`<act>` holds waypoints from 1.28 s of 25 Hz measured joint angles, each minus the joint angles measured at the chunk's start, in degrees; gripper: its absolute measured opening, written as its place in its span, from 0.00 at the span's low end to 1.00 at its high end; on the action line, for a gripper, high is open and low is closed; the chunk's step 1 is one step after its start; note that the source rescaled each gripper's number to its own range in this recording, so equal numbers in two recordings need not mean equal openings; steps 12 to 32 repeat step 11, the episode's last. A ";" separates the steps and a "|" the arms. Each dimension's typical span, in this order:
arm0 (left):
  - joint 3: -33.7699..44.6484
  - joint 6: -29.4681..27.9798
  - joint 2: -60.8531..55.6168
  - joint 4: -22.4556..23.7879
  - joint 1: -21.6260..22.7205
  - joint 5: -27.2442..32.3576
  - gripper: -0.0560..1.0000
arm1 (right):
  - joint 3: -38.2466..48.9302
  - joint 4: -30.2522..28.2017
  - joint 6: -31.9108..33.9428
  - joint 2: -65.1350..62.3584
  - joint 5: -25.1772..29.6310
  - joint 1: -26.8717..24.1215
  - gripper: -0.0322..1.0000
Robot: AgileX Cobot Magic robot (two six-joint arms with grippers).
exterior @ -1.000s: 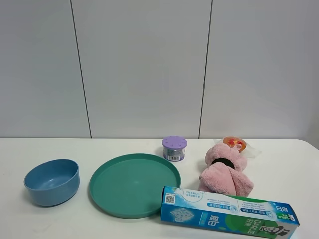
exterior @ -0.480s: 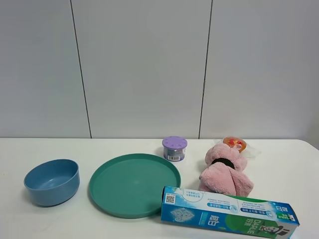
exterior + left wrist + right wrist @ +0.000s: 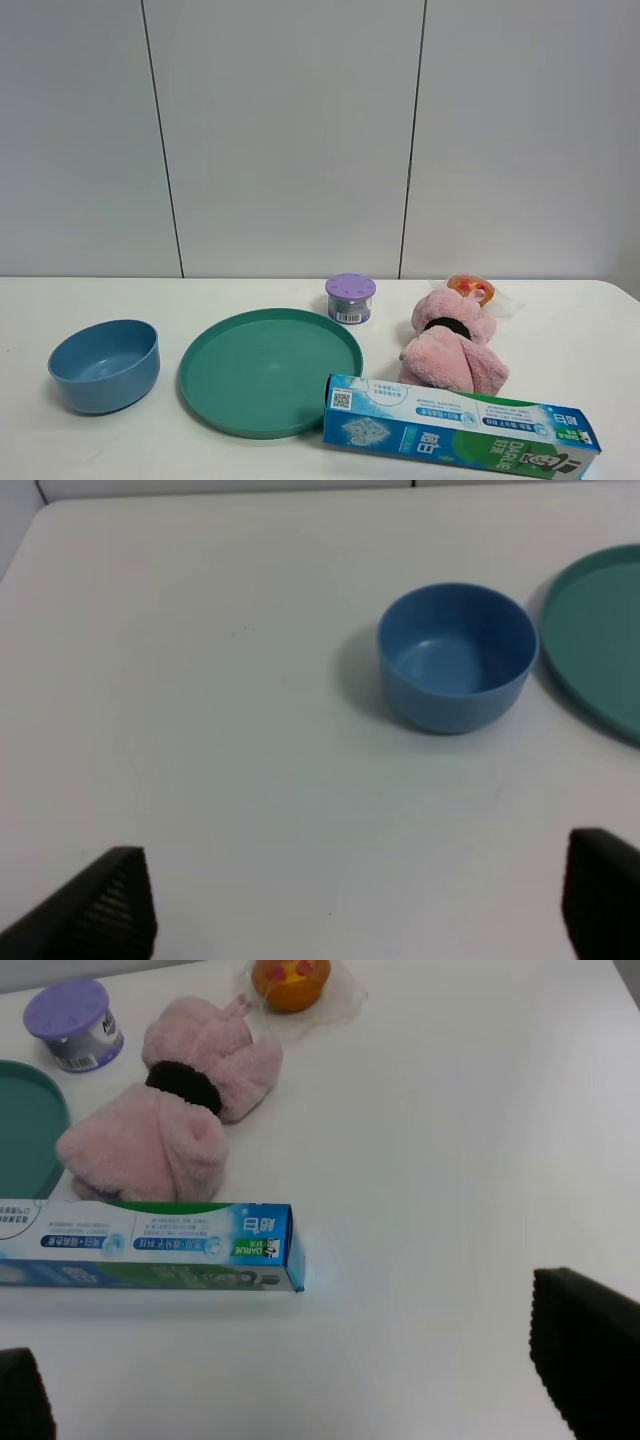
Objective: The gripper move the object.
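The toothpaste carton point(image 3: 460, 435), blue and green with white lettering, lies flat at the table's front right, its left end next to the green plate. It also shows in the right wrist view point(image 3: 150, 1245). My right gripper point(image 3: 300, 1375) is open and empty, above the bare table on the near side of the carton, apart from it. My left gripper point(image 3: 350, 900) is open and empty over the bare table, short of the blue bowl point(image 3: 455, 655). Neither gripper nor arm shows in the exterior high view.
A green plate point(image 3: 270, 370) sits mid-table with the blue bowl point(image 3: 105, 365) to its left. Behind the carton lie a pink rolled towel point(image 3: 450, 345), a purple-lidded jar point(image 3: 350, 297) and an orange wrapped item point(image 3: 470, 288). A white wall stands behind.
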 joint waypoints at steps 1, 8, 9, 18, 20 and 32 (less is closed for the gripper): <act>0.00 0.00 0.00 0.00 0.00 0.00 1.00 | 0.00 0.00 0.00 0.00 0.00 0.00 1.00; 0.00 0.00 0.00 0.00 0.00 0.00 1.00 | 0.00 0.00 0.00 0.00 0.00 0.00 1.00; 0.00 0.00 0.00 0.00 0.00 0.00 1.00 | 0.00 0.00 0.00 0.00 0.00 0.00 1.00; 0.00 0.00 0.00 0.00 0.00 0.00 1.00 | 0.00 0.00 0.00 0.00 0.00 0.00 1.00; 0.00 0.00 0.00 0.00 0.00 0.00 1.00 | 0.00 0.00 0.00 0.00 0.00 0.00 1.00; 0.00 0.00 0.00 0.00 0.00 0.00 1.00 | 0.00 0.00 0.00 0.00 0.00 0.00 1.00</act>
